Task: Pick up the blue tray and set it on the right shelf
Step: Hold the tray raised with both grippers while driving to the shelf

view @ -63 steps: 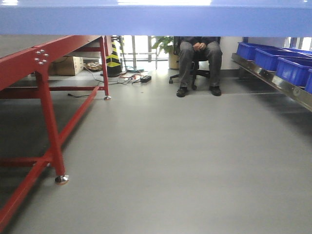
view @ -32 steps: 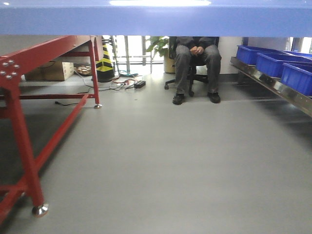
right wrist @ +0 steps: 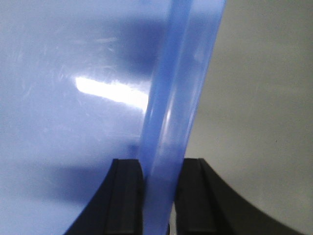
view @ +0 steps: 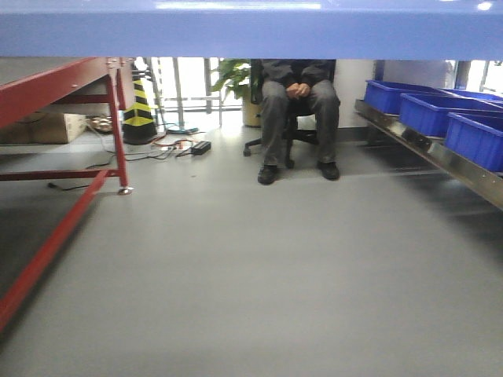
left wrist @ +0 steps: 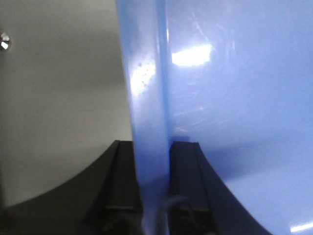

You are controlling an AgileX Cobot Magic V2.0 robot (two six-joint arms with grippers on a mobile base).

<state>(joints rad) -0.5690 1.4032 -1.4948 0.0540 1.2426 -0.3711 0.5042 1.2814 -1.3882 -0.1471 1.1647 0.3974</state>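
Note:
The blue tray (view: pixel 251 31) fills the top of the front view as a wide periwinkle band, held up off the floor. My left gripper (left wrist: pixel 152 147) is shut on the tray's left rim (left wrist: pixel 146 98), one black finger on each side of it. My right gripper (right wrist: pixel 161 164) is shut on the tray's right rim (right wrist: pixel 181 88) the same way. The tray's glossy inside shows in both wrist views. The right shelf (view: pixel 440 153) runs along the right edge of the front view, its shiny steel rail slanting down to the right. Neither gripper shows in the front view.
Several deep dark blue bins (view: pixel 428 110) stand on the right shelf. A red-framed table (view: pixel 63 86) stands at left. A seated person (view: pixel 299 118) is straight ahead, with a striped cone (view: pixel 140 110), cables (view: pixel 177 145) and a plant (view: pixel 234 78) behind. Grey floor (view: pixel 259 267) lies between.
The view has swung to the right: the red table, the cone and the person have slid left in the frame, and the shelf with its bins reaches further in. Both grippers still hold the tray.

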